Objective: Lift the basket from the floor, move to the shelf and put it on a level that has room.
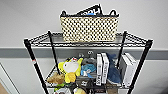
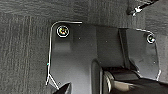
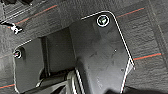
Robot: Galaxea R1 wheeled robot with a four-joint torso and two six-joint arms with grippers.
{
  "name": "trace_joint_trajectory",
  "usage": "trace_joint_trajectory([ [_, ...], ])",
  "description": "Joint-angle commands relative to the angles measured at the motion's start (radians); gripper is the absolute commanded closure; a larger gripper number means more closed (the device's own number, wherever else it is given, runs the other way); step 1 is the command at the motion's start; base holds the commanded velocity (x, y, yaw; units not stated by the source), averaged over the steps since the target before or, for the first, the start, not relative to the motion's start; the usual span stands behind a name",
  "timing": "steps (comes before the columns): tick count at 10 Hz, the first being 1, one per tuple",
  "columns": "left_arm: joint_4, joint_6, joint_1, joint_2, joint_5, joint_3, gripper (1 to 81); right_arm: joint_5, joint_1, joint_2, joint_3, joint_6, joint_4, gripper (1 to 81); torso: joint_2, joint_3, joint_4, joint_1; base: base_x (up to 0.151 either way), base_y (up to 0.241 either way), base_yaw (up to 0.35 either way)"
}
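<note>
From the head camera we see the basket sitting upright on the top level of the shelf, cream weave facing us, black braided rim on top and a small black loop handle at each end. It rests on the grey wire grid between the black posts, nearer the front edge. Something dark with white lettering and a bit of blue pokes up from inside it. One tier down it is crowded: a yellow plush toy towards the left, a blue soft thing beside it, white boxes standing upright in the middle and more white boxes at the right. A pale wall stands behind the shelf.

Over to the left wrist camera: we are looking down on the floor, dark grey streaky carpet, past the robot's own dark plate. We cannot tell how the left gripper stands.

On the right wrist camera we get the same carpet, here crossed by thin red lines. We cannot tell the right gripper's state either.
</note>
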Motion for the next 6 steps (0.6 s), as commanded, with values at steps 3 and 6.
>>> trace_joint_trajectory([
  [3,0.017,0.007,-0.008,0.138,0.046,-0.158,1.0,-0.021,0.017,0.07,-0.077,-0.01,-0.063,1.0,0.0,0.0,0.0,0.0,0.0,0.0,0.0],
  [6,0.017,0.007,-0.005,0.169,0.046,-0.215,1.0,-0.023,0.022,0.097,-0.094,-0.016,-0.071,1.0,-0.001,0.001,0.0,-0.001,0.0,0.0,0.0],
])
